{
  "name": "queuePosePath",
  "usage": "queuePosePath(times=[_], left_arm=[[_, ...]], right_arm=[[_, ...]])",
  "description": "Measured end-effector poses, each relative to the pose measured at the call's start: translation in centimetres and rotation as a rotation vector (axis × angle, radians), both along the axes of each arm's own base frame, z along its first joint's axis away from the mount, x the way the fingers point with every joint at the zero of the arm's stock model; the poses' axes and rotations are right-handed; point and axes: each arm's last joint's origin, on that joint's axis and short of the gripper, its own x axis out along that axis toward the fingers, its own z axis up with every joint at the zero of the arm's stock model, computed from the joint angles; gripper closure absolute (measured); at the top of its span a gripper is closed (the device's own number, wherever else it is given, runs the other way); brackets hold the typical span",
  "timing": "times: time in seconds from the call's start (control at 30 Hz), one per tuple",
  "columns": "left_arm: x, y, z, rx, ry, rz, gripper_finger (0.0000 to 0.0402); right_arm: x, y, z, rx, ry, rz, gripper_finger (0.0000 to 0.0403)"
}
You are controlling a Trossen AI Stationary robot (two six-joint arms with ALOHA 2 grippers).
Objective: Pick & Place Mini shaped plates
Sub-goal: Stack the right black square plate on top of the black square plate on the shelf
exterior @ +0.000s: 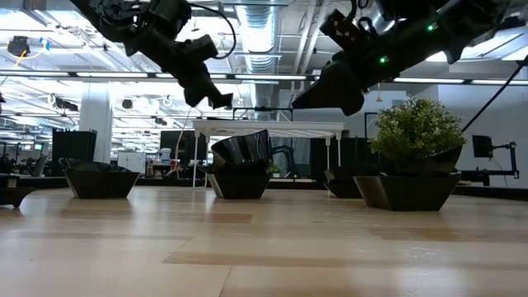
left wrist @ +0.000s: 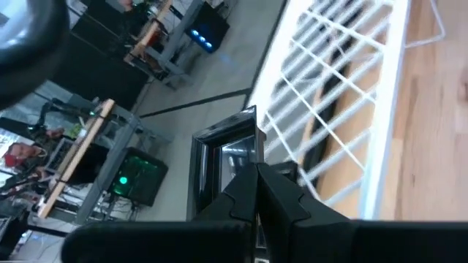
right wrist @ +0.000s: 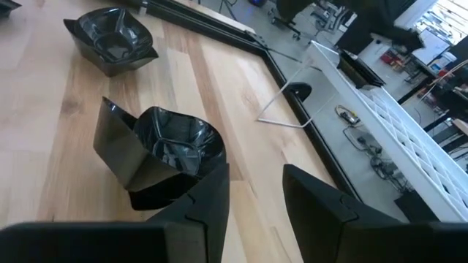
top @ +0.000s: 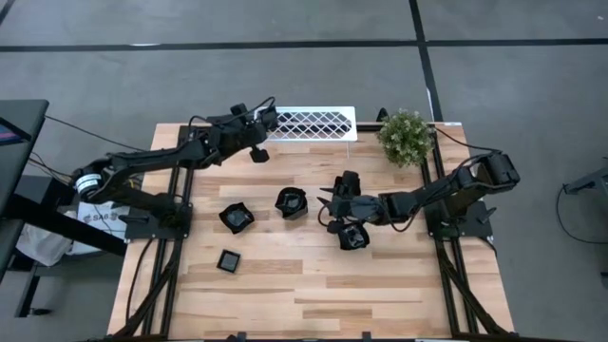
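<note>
My left gripper (top: 266,121) is at the far side of the table, by the left end of the white lattice rack (top: 310,123), shut on a flat square mini plate (left wrist: 223,157) with a greyish centre. My right gripper (right wrist: 256,197) hangs open over mid-table, nothing between its fingers, just right of two deep black dishes nested in each other (right wrist: 164,157) that rest on the table. Another deep dish (top: 353,237) sits under the right arm. One more deep dish (top: 237,218) and a flat square plate (top: 228,260) lie on the left half of the table. My left gripper pinches the square plate by one edge (left wrist: 245,164) between its two fingers (left wrist: 281,201). The plate stands on edge beyond the fingertips, lifted clear of the table, right beside the rack's end wires (left wrist: 292,109). Whether it touches the rack I cannot tell.
A potted plant (top: 406,136) stands at the far right corner, next to the rack. The rack's thin wire foot (right wrist: 289,109) sticks out onto the table. Bare wood runs along the near half of the table (top: 313,294).
</note>
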Motion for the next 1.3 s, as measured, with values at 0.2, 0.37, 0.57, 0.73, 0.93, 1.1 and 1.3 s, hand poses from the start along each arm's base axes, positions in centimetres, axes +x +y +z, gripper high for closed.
queuePosePath(times=[0.2, 0.37, 0.57, 0.73, 0.93, 1.1, 1.3], left_arm=[[0.8, 0.5, -2.2, -0.010, 0.067, 0.006, 0.0395], [0.9, 0.6, -2.5, 0.004, 0.083, 0.012, 0.0395], [0.9, 0.7, -2.4, 0.025, 0.090, 0.006, 0.0394], [0.9, 0.7, -2.4, 0.026, 0.092, 0.005, 0.0391], [1.0, 0.1, -2.0, 0.075, 0.127, 0.005, 0.0393], [1.2, -0.3, -2.0, 0.093, 0.149, -0.025, 0.0392], [1.1, -0.3, -2.2, 0.076, 0.169, -0.023, 0.0391]], right_arm=[[-0.1, 0.2, -0.1, 0.000, 0.013, 0.007, 0.0280], [-0.2, 0.4, -0.4, 0.008, 0.033, 0.008, 0.0280], [-0.4, 0.4, -0.7, 0.023, 0.063, -0.002, 0.0280], [-0.5, 0.3, -1.0, 0.048, 0.081, -0.016, 0.0280], [-0.5, 0.3, -1.1, 0.055, 0.083, -0.020, 0.0280], [-0.5, 0.3, -1.1, 0.055, 0.083, -0.020, 0.0280], [-0.5, 0.3, -1.1, 0.060, 0.080, -0.022, 0.0280]])
